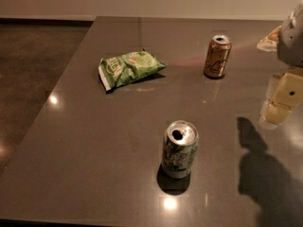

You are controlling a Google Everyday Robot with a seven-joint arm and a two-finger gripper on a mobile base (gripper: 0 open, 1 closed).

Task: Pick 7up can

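Silver-white aluminium 7up can (180, 150), upright, foreground; pale gripper (283, 98) at right edge, well apart, fully open; risk: glancing approach may topple the can.

Pincer (283, 99) right of 7up can (180, 150)

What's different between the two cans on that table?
The 7up can is silver-white with green markings; the gold can is gold-brown. The 7up can stands near the front of the table; the gold can stands farther back, right of the chip bag. The gripper hangs at the right edge, touching neither. Both cans stand upright, with silver tops.
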